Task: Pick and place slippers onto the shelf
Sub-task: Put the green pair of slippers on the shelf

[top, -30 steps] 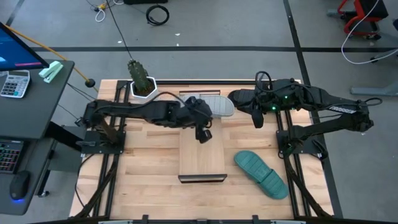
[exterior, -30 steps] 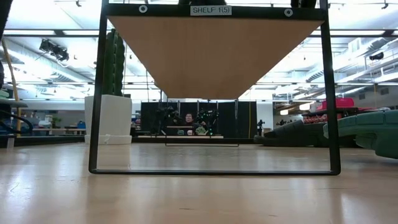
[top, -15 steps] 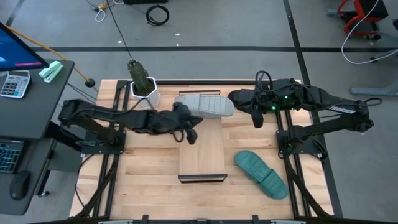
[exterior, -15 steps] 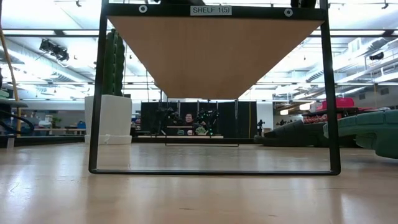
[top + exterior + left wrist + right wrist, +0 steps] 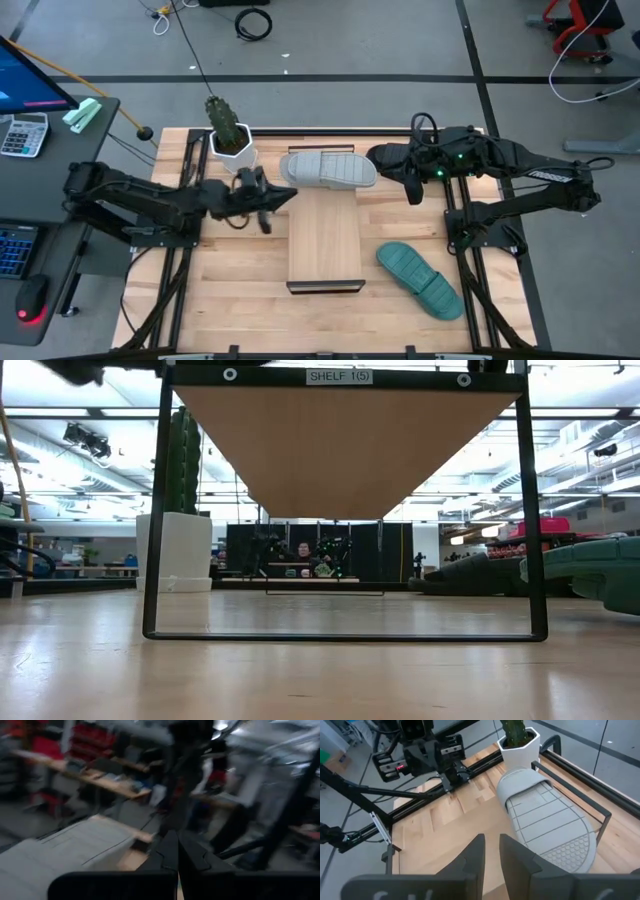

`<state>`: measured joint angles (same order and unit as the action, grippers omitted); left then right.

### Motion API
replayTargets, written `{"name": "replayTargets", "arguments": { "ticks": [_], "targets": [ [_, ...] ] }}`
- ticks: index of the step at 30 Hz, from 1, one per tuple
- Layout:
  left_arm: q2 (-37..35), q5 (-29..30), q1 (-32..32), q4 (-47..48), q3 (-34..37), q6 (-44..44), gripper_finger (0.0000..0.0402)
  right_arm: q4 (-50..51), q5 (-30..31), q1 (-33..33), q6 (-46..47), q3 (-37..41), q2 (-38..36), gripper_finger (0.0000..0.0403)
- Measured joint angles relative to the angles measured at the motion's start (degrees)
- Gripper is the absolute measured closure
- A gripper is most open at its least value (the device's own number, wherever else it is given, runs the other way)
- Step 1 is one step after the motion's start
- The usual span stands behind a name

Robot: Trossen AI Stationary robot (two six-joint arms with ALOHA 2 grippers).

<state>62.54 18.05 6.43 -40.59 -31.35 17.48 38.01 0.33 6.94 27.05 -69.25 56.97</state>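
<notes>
The light grey slipper lies on its sole across the far end of the shelf, a light-wood board on dark rails. The teal slipper lies on the table, right of the shelf's near end. I cannot pick out the black slipper for certain; a dark low shape shows beyond the shelf in the low view. My left gripper hovers left of the shelf, shut and empty. My right gripper waits right of the grey slipper, with only a narrow gap between its fingers.
A cactus in a white pot stands at the table's far edge, just left of the grey slipper. The near half of the shelf board is bare wood. Bare tabletop lies left of the shelf.
My left gripper has drawn back from over the shelf's far end toward the table's left edge. The grey slipper, partly covered by that arm a second ago, now shows whole and has stayed in place on the shelf.
</notes>
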Motion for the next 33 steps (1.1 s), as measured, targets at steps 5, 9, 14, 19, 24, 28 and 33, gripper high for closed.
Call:
{"name": "replayTargets", "arguments": {
  "ticks": [5, 9, 14, 19, 24, 28, 33],
  "targets": [
    [-4.64, -6.19, -1.12, -1.95, 6.49, -0.10, 0.0401, -0.60, 0.08, 0.02, 0.00, 0.00, 0.05, 0.0337],
    [-7.21, -10.21, -1.83, -1.93, 9.30, 0.78, 0.0401, -0.08, 0.06, -0.25, 0.76, 0.00, 0.28, 0.0337],
    [-9.44, -13.56, -1.87, -0.57, 11.23, 2.86, 0.0400, 5.39, -0.01, -3.59, 3.52, 0.00, 0.31, 0.0337],
    [-11.01, -17.28, -1.87, 3.74, 11.39, 3.10, 0.0400, 11.38, 1.14, -8.57, 9.06, 0.00, 0.31, 0.0337],
    [-13.78, -19.11, -1.87, 11.13, 11.39, 2.90, 0.0397, 18.27, 5.25, -14.10, 13.32, 0.45, 0.28, 0.0337],
    [-16.98, -19.40, -1.87, 15.21, 11.36, 2.88, 0.0399, 21.77, 7.03, -17.92, 18.69, 2.97, -0.58, 0.0340],
    [-21.15, -19.51, -1.87, 16.99, 11.34, 2.92, 0.0392, 23.53, 8.48, -22.45, 24.26, 7.16, -3.15, 0.0353]
  ]
}}
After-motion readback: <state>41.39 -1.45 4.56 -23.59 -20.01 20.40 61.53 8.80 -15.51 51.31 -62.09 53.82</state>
